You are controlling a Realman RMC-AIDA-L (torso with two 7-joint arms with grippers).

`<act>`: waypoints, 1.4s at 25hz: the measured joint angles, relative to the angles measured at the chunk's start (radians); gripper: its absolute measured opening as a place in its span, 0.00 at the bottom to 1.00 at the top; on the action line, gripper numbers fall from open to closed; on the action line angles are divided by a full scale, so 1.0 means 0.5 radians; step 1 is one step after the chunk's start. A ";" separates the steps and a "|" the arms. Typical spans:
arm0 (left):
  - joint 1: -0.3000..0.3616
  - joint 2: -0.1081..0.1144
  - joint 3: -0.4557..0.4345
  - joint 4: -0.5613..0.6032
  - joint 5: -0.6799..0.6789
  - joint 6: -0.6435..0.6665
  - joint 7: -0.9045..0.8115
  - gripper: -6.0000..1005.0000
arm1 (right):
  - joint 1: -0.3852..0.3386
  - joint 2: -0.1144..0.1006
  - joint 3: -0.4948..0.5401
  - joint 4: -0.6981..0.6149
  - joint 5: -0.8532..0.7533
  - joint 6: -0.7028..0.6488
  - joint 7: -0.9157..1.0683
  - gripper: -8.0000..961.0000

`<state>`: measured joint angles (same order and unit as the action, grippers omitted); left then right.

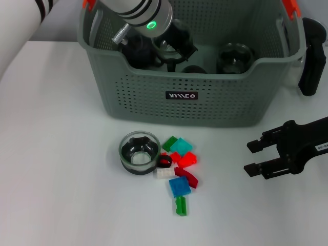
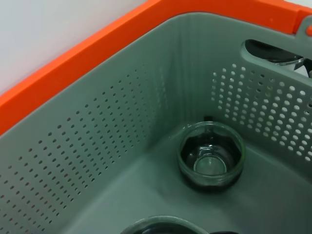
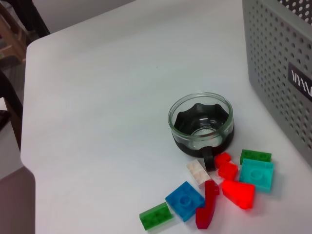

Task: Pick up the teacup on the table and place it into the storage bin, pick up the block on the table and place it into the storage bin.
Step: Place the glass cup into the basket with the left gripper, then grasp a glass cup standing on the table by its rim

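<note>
A glass teacup (image 1: 138,152) (image 3: 201,124) with a dark base stands on the white table in front of the storage bin (image 1: 154,110) (image 3: 278,58). Beside it lie several small blocks: a blue block (image 1: 179,187) (image 3: 185,200), a teal block (image 1: 181,146) (image 3: 256,174), plus red, green and white ones. My left gripper (image 1: 171,46) reaches down inside the bin (image 2: 97,161), holding a glass teacup (image 1: 166,49). Another teacup (image 1: 235,57) (image 2: 210,156) rests on the bin floor. My right gripper (image 1: 252,157) hovers open to the right of the blocks, empty.
A black object (image 1: 311,56) stands just outside the bin's right wall. Orange handle clips (image 1: 291,7) sit on the bin rim. The held teacup's glass rim (image 2: 156,225) shows above the bin floor. In the right wrist view the table edge (image 3: 29,161) lies beyond the teacup.
</note>
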<state>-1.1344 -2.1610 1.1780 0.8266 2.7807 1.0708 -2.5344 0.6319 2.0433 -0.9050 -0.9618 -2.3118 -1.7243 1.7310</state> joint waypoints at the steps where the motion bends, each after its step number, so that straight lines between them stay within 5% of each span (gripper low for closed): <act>1: 0.002 0.000 0.000 0.000 0.000 0.000 0.000 0.07 | 0.000 0.000 0.000 0.000 0.000 0.000 0.000 0.69; 8: 0.003 -0.001 0.000 0.000 0.001 -0.001 -0.005 0.17 | 0.000 0.000 0.000 0.000 0.000 0.000 -0.001 0.69; 13: 0.005 -0.004 0.000 0.013 0.001 0.011 -0.006 0.40 | 0.000 0.000 0.000 0.000 0.000 0.000 -0.003 0.69; 21: 0.048 -0.004 -0.020 0.180 -0.004 0.086 -0.011 0.54 | 0.000 -0.001 0.004 0.000 0.000 0.000 -0.007 0.69; 24: 0.116 -0.001 -0.028 0.417 -0.006 0.219 -0.028 0.59 | 0.000 -0.008 0.014 0.000 0.000 0.002 -0.009 0.69; 27: 0.217 -0.004 -0.065 0.732 -0.031 0.401 -0.033 0.79 | 0.002 -0.016 0.019 0.000 0.001 0.003 -0.008 0.69; 35: 0.593 -0.017 -0.075 1.555 -0.407 1.039 -0.004 0.83 | 0.017 -0.022 0.025 0.000 0.000 0.023 0.004 0.69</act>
<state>-0.8377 -2.1697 1.1404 1.6040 2.5771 1.5903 -2.5365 0.6405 2.0324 -0.8925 -0.9618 -2.3117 -1.7128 1.7329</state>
